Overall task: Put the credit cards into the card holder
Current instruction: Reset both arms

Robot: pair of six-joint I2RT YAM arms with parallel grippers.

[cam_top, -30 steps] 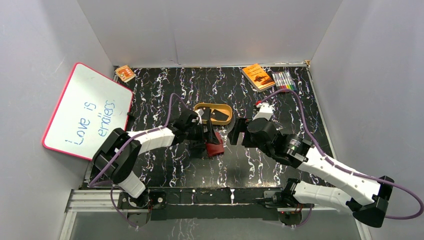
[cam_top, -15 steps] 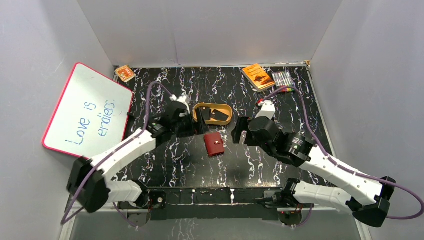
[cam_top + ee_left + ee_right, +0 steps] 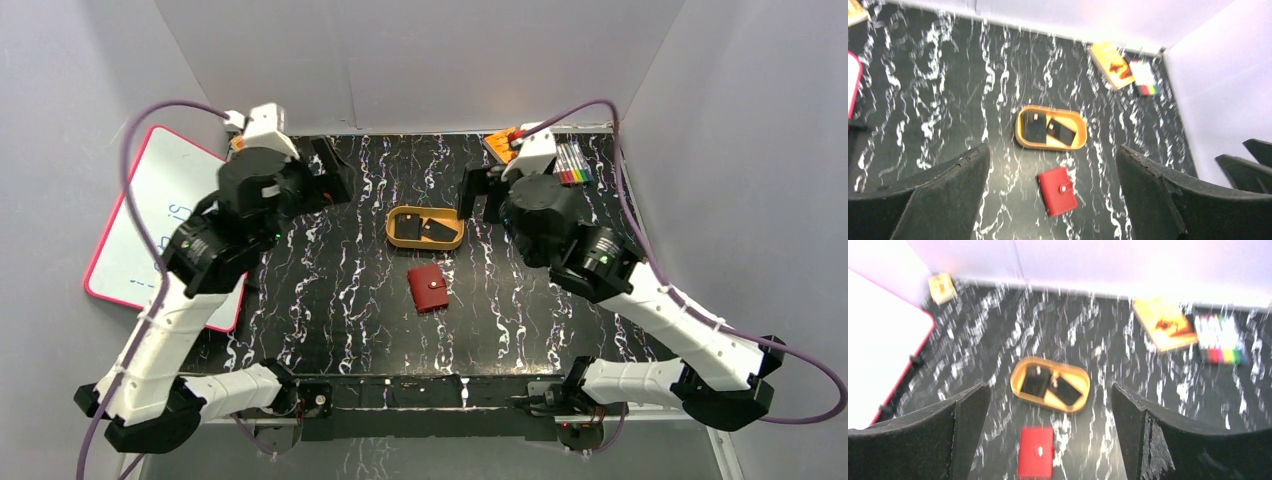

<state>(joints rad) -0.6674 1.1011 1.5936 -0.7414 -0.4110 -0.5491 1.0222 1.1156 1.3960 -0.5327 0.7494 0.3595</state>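
The red card holder (image 3: 430,288) lies closed with its snap tab fastened on the black marbled table, just in front of the tan oval dish (image 3: 448,240). Two black credit cards (image 3: 407,224) (image 3: 437,230) lie inside the dish. My left gripper (image 3: 330,172) is open and empty, raised high at the back left. My right gripper (image 3: 482,195) is open and empty, raised high at the back right. The left wrist view shows the holder (image 3: 1057,191) and cards (image 3: 1035,127) far below between the fingers. The right wrist view shows the holder (image 3: 1036,452) and cards (image 3: 1064,390) in the same way.
A whiteboard (image 3: 130,240) with a pink rim leans at the left wall. An orange booklet (image 3: 1165,322) and a pack of coloured markers (image 3: 570,160) lie at the back right. A small orange box (image 3: 941,287) sits at the back left corner. Grey walls enclose the table.
My left gripper has let go of the red holder, which now lies closed on the table. Both arms have lifted up and pulled back toward the rear corners.
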